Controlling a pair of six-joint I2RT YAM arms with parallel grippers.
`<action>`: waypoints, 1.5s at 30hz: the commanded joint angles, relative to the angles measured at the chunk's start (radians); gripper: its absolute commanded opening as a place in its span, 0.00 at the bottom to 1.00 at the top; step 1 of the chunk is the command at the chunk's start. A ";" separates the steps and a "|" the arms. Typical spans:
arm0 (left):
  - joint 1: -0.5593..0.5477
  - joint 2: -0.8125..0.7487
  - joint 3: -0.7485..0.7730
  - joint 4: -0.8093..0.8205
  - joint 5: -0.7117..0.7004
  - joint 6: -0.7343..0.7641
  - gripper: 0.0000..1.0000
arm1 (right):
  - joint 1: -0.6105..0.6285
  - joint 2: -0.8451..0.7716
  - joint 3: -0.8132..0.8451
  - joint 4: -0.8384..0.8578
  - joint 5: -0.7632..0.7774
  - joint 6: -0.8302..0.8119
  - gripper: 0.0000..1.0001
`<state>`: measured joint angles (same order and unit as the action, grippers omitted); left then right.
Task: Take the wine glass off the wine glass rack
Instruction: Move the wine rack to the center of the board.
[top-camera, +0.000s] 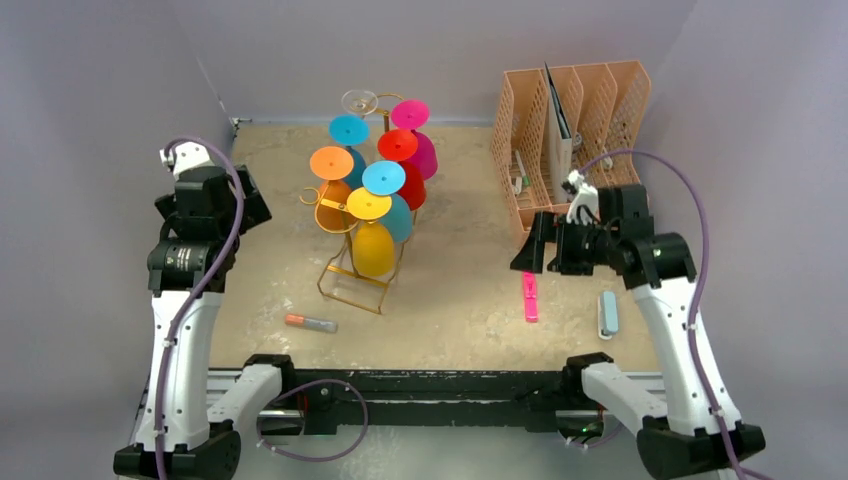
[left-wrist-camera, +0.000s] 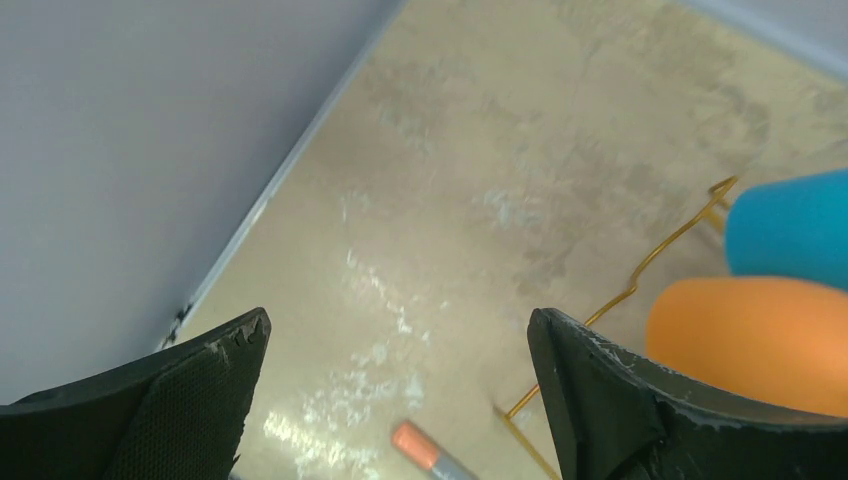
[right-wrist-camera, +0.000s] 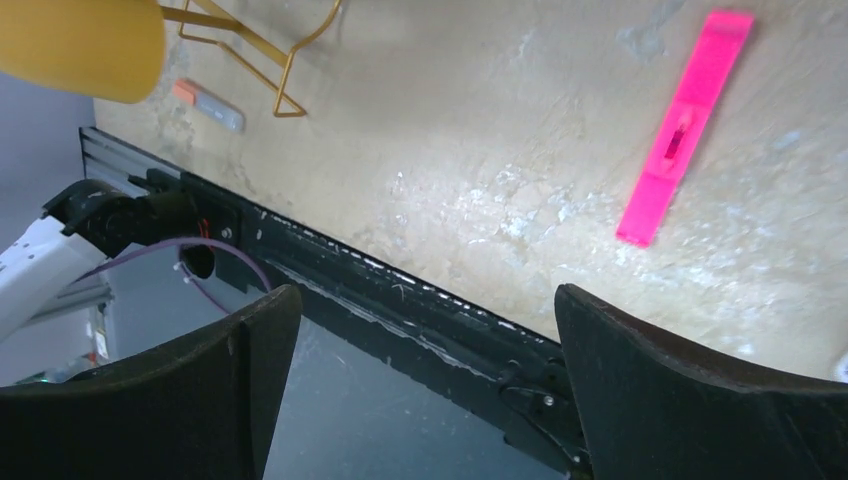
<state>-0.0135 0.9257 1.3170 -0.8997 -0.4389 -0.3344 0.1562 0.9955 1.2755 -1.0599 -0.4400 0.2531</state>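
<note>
- wine glasses hang bowl-down, feet up, from the gold wine glass rack, which stands upright on the table, left of centre and toward the back wall.
- from the near end: yellow glass closest to the arms, orange glass on the left side, teal glass just behind the yellow one, then red glass, blue glass, magenta glass, and a clear glass at the very back.
- all of them sit on the rack's hooks, apart from both grippers.
- left gripper is off to the left of the rack, near the left wall, jaws spread wide with bare table, the marker's orange end and a bit of gold wire showing between them. in its wrist view the orange and blue bowls and a run of gold wire lie at the right edge.
- right gripper is well apart on the right side of the table, just in front of the peach file organiser, jaws likewise wide apart and holding nothing.
- pink strip lies flat on the table close by the right gripper, with a grey-blue block to its right.
- orange-capped marker lies on the table near the rack's front left corner, not touching it.
</note>
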 joint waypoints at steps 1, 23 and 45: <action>0.000 -0.048 -0.049 -0.106 -0.050 -0.135 1.00 | 0.000 -0.135 -0.173 0.126 -0.063 0.119 0.99; 0.000 -0.088 -0.182 -0.229 0.058 -0.322 1.00 | 0.557 -0.236 -0.751 0.880 0.291 0.358 0.99; 0.000 -0.089 -0.352 -0.203 0.153 -0.466 1.00 | 1.114 0.381 -0.667 1.579 0.703 -0.042 0.99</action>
<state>-0.0135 0.8494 0.9665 -1.1191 -0.2794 -0.7757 1.2697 1.3460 0.5144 0.4610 0.2165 0.2340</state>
